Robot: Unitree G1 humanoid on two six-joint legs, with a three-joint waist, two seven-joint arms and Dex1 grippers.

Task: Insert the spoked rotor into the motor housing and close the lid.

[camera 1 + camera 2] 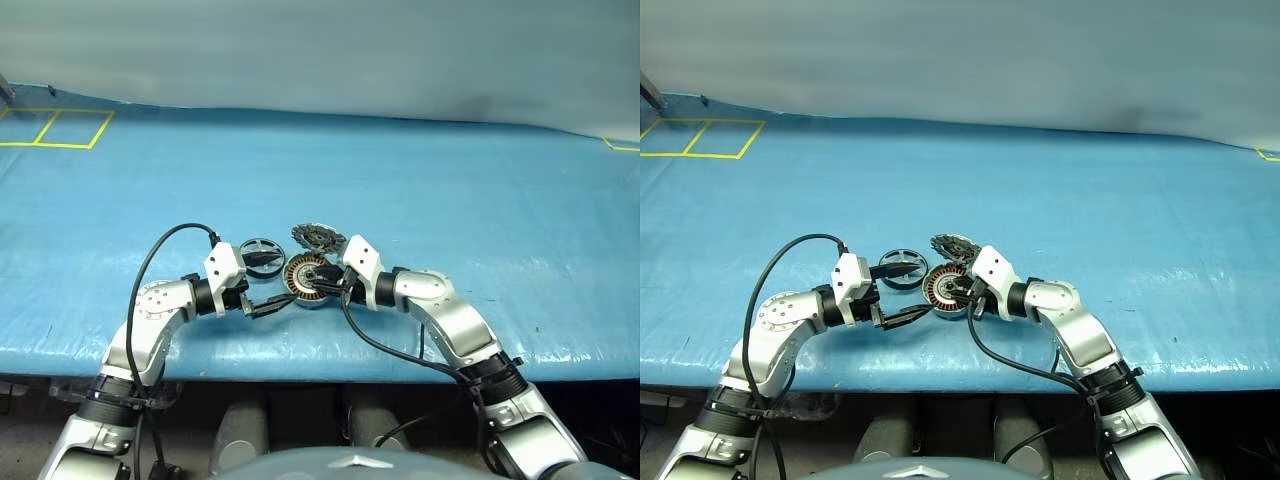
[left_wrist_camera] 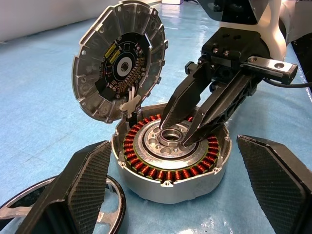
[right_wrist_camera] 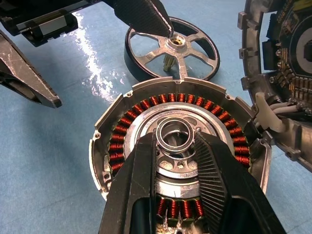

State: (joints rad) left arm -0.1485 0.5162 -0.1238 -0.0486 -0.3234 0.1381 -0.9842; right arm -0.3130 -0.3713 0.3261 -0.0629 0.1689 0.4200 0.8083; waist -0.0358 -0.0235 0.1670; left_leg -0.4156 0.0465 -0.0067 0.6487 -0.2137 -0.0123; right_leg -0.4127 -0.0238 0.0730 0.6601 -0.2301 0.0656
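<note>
The motor housing (image 1: pixel 303 277), a round silver cup with copper windings (image 3: pixel 122 131), lies on the blue table between my two grippers. Its lid (image 2: pixel 119 58) stands tilted up at the housing's far edge, inner face showing. The spoked rotor (image 3: pixel 178 46) lies flat on the table just left of the housing. My right gripper (image 1: pixel 318 285) reaches into the housing, its fingers closed on the silver hub ring (image 3: pixel 174 134). My left gripper (image 1: pixel 278 281) is open wide at the housing's left side, one finger over the rotor, holding nothing.
The table is covered by a blue sheet (image 1: pixel 450 200), with its front edge (image 1: pixel 320 362) close below the grippers. Yellow tape squares (image 1: pixel 60 128) mark the far left corner, and a short yellow mark (image 1: pixel 622 147) sits at the far right.
</note>
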